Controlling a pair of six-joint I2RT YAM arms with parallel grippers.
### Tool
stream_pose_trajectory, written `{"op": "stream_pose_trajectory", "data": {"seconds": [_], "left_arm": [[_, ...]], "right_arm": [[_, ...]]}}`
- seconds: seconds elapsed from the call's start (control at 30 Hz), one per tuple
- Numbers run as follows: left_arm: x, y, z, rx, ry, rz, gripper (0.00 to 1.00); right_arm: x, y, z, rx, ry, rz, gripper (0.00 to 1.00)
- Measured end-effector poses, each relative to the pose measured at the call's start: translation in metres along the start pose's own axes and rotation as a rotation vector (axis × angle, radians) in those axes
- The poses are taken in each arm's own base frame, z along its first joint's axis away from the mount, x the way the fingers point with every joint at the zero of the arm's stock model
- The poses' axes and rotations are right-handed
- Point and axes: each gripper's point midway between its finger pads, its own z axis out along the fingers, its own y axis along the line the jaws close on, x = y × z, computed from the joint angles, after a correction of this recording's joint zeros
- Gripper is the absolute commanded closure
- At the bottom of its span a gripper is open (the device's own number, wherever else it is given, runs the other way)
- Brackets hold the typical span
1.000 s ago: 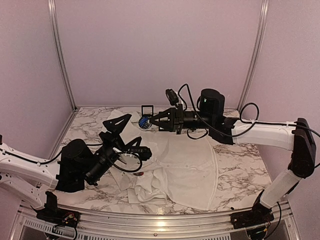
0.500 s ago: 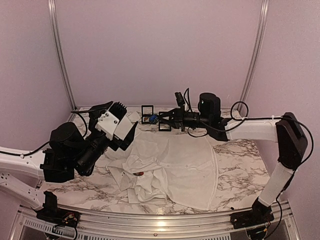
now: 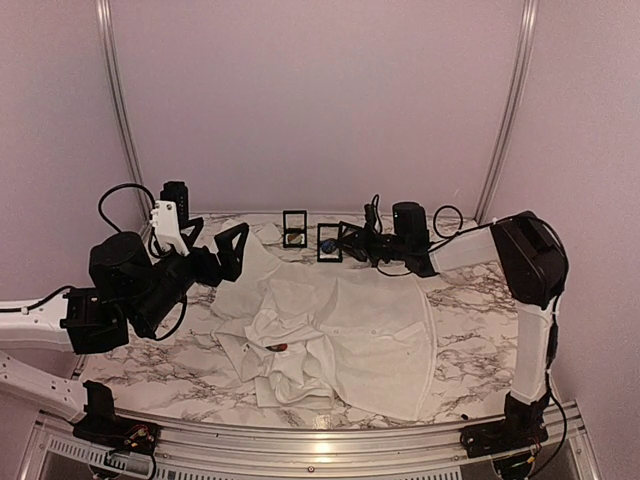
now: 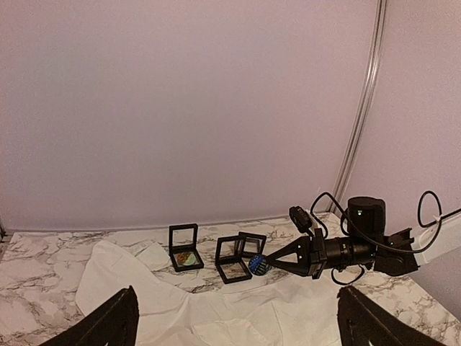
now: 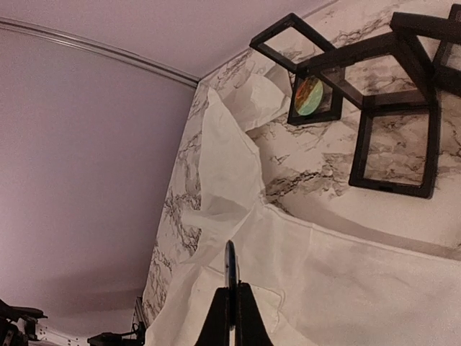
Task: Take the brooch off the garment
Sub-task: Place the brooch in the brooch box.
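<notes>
The garment (image 3: 350, 330), a white shirt, lies crumpled over the marble table. My right gripper (image 3: 340, 243) reaches low over the shirt's back edge and is shut on the brooch (image 3: 328, 243), a small round blue disc. The left wrist view shows the blue brooch (image 4: 258, 264) at the tips of the right gripper (image 4: 268, 264), clear of the cloth and beside an empty black box (image 4: 234, 261). In the right wrist view the brooch (image 5: 230, 268) is edge-on between the fingers, above the garment (image 5: 324, 274). My left gripper (image 3: 225, 255) is open at the far left, holding nothing.
Three small black framed boxes stand at the back of the table; one (image 4: 185, 249) holds a colourful disc, and the box (image 5: 396, 155) nearest the brooch is empty. A small reddish item (image 3: 280, 347) lies on the shirt's crumpled front. Walls close in the back and sides.
My right gripper carried the brooch back and down toward the black boxes. The left arm pulled away to the left and up, off the shirt, jaws still open.
</notes>
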Motion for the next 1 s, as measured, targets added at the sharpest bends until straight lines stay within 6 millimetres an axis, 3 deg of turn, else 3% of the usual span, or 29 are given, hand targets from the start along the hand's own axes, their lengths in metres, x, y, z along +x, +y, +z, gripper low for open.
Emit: {"op": "stream_pose_trajectory", "data": {"seconds": [0.17,0.43,0.7,1.0], "left_arm": [[0.003,0.012,-0.002,-0.011,0.010,-0.118,0.01],[0.002,0.014,-0.003,0.006,0.021,-0.178,0.01],[0.007,0.014,-0.003,0.013,0.044,-0.166,0.01],[0.010,0.013,-0.002,0.022,0.054,-0.163,0.01]], "right_arm": [[-0.034,-0.020,0.012,0.023,-0.064,-0.014,1.00],[-0.060,-0.052,0.035,0.066,-0.101,-0.013,1.00],[-0.058,-0.084,0.049,0.138,-0.091,0.012,1.00],[-0.060,-0.099,0.059,0.167,-0.088,0.028,1.00]]}}
